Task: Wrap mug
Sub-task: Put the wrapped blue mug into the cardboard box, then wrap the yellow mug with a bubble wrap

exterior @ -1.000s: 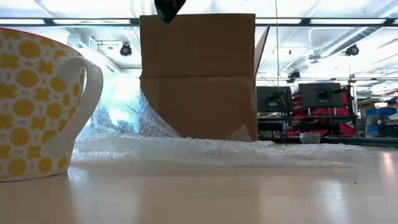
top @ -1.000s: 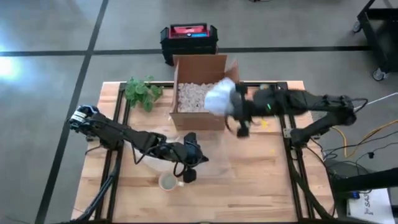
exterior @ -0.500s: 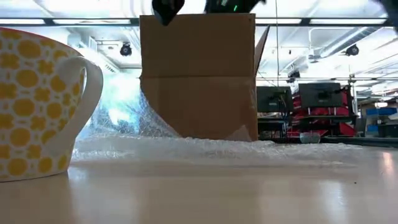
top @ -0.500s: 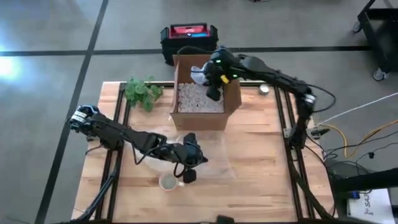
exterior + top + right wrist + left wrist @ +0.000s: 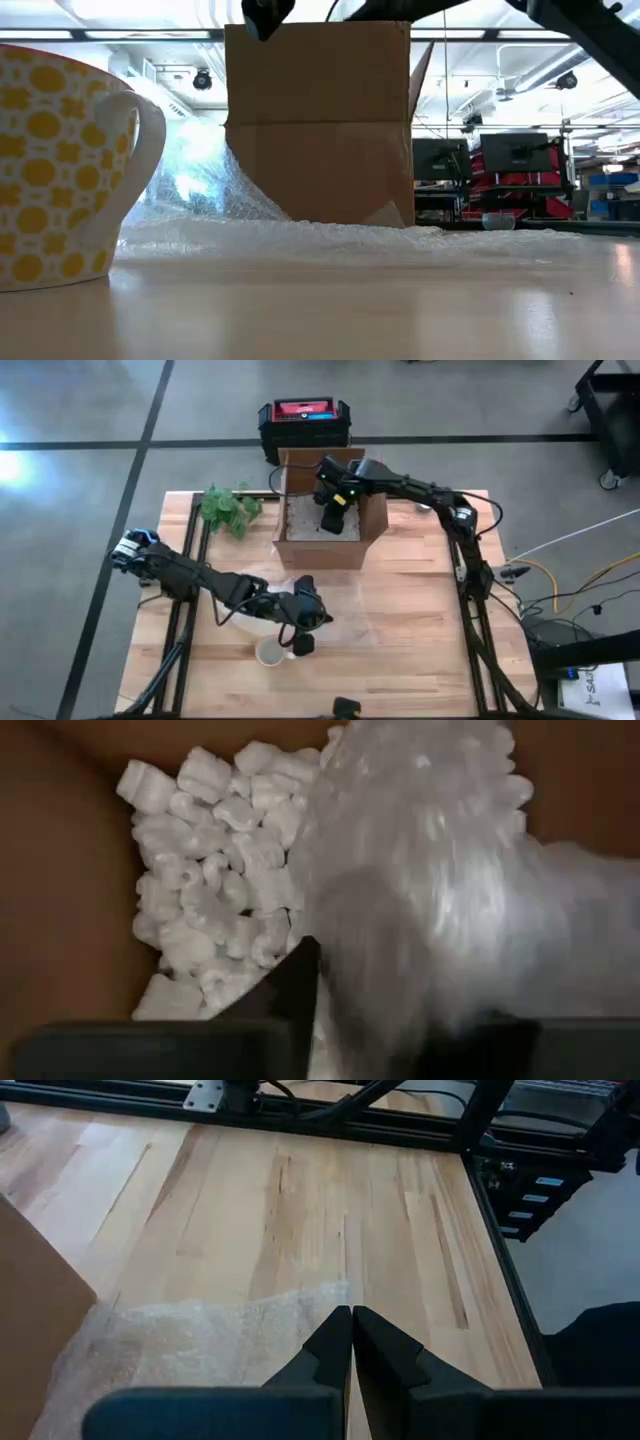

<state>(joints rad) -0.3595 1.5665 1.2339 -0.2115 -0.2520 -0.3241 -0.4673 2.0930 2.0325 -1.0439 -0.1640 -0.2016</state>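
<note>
Yellow-dotted white ceramic mug (image 5: 55,170) cropped at low view's edge.
Right gripper (image 5: 331,512) inside brown cardboard box (image 5: 322,547) pinches bubble-wrapped bundle (image 5: 450,870); left gripper (image 5: 352,1320) pressed together.

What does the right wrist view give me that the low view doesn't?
Only the right wrist view: inside the cardboard box, white packing peanuts and the bubble-wrapped bundle gripped by the right gripper.

Only the low view: the yellow-patterned mug standing unwrapped close to the camera, and a bubble wrap sheet spread across the table.

Both: the same cardboard box, seen from outside in the low view.
</note>
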